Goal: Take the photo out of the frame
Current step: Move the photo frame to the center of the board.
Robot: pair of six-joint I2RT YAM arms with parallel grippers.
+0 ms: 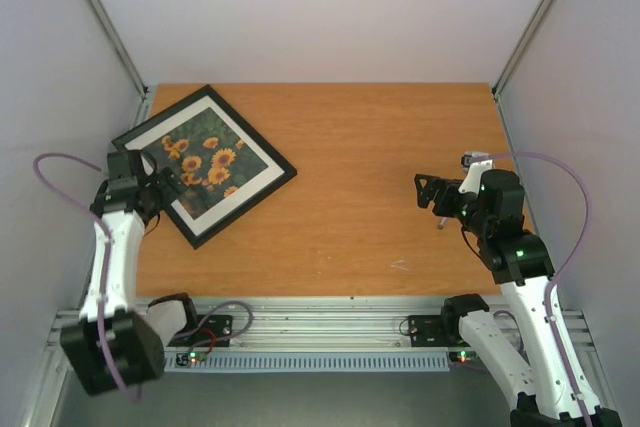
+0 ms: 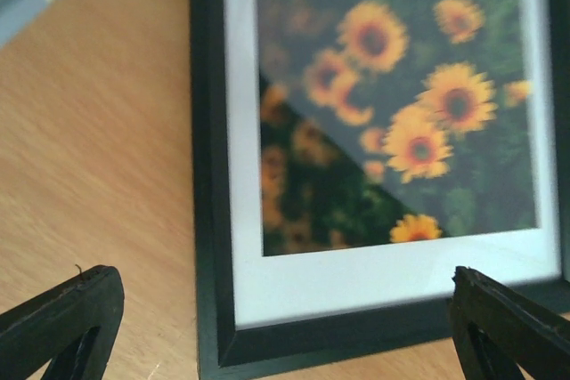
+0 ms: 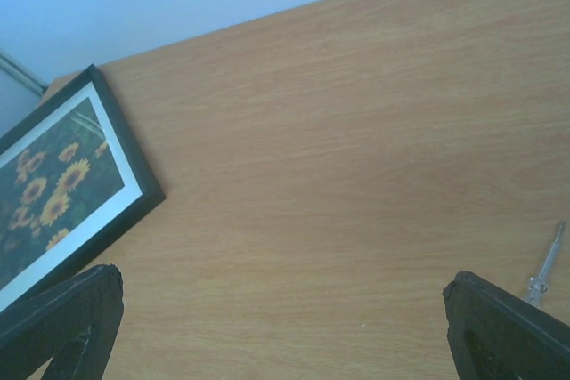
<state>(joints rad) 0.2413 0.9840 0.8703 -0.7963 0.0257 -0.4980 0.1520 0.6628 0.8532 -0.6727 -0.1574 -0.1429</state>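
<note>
- The wooden table (image 1: 380,177) is left mostly bare, which gives both arms room to work.
- The black frame (image 1: 254,131) lies flat and face up on the table's left side, turned corner-on to the arms. Its back is hidden underneath, so a flip is judged necessary before anything can be released.
- The white mat (image 2: 356,278) is seen seated inside the frame, bordering the print on every visible side.
- The photo (image 2: 419,122) of sunflowers is held behind the mat, inside the frame — nothing has been taken out yet.
- The left gripper (image 2: 283,313) is poised above the frame's near-left corner with its jaws spread wide, one finger over bare wood and the other over the frame's edge. There is no contact yet; the stance suggests a grasp of that edge is being prepared.
- The right gripper (image 3: 283,309) is held over bare table well apart from the frame, jaws likewise parted and holding nothing — probably kept clear until support is needed.
- A small screwdriver (image 3: 545,269) lies on the wood near the right gripper.
</note>
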